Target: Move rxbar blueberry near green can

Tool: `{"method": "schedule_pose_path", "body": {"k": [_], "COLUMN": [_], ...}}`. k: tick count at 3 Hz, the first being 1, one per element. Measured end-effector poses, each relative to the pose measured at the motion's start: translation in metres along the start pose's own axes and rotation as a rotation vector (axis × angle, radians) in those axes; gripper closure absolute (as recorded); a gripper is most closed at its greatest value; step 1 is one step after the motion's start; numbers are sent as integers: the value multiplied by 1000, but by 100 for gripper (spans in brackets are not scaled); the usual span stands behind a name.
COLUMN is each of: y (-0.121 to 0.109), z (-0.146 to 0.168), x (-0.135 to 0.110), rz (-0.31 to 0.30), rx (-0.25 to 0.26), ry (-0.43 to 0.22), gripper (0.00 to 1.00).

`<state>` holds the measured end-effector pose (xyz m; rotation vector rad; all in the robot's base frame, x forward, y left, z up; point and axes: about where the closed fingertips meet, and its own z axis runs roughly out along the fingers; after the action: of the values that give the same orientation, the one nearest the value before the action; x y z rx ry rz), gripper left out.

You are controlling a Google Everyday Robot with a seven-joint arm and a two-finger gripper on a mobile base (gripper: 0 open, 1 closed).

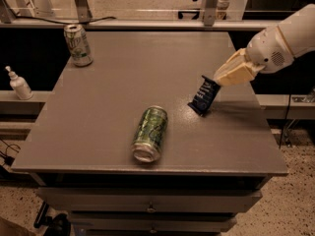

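transport is the step in hand, i judge. the gripper (219, 78) is over the right side of the table (98, 112), clenched on the upper end of the rxbar blueberry (204, 96). the bar hangs tilted, its lower end at the surface or just above. the green can (150, 133) lies on its side, to the left and nearer the front edge. next i must carry the bar left and set it just beside the can without nudging it, since it may roll.
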<state>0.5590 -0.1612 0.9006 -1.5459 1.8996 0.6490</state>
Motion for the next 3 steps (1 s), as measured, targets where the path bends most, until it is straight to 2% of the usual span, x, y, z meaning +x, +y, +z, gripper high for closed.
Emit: {"method": "schedule_pose_path", "body": {"k": [1,3], "y": [38,84], "z": [4,9], "x": [-5,-15], "rz": [-17,-50], "rx": [-68,-161], "ry": [-21,-49], "gripper": [100,100]}}
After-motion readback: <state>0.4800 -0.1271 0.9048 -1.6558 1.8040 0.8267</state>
